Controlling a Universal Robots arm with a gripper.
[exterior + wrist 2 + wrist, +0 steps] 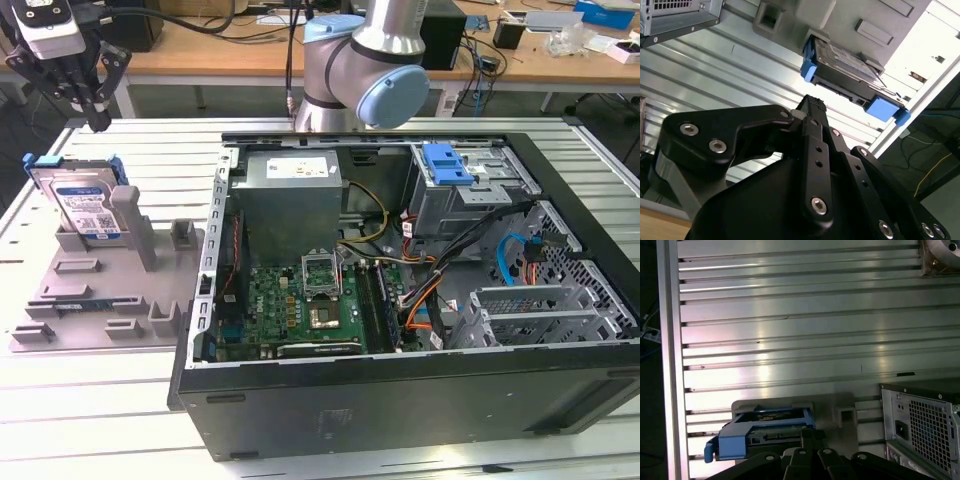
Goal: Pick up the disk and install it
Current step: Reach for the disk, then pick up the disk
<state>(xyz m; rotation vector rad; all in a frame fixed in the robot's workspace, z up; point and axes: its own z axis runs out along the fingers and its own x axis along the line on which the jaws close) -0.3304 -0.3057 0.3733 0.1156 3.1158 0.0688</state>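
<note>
The disk (pixel 88 208) is a silver drive with a white-and-blue label and blue rails. It stands on edge in a slot of the grey holder (pixel 100 300) at the exterior view's left. My gripper (pixel 98 122) hangs just above and behind it, fingers drawn together, holding nothing and apart from the disk. In the second wrist view the fingertips (pixel 813 104) point toward the disk (pixel 845 62). In the first wrist view the disk (pixel 765 432) sits just beyond the gripper (pixel 809 434).
An open computer case (pixel 400 280) lies on the slatted aluminium table (pixel 150 150), beside the holder. Inside are a motherboard, a power supply, cables and a drive cage with a blue latch (pixel 445 165). The arm's base (pixel 350 70) stands behind the case.
</note>
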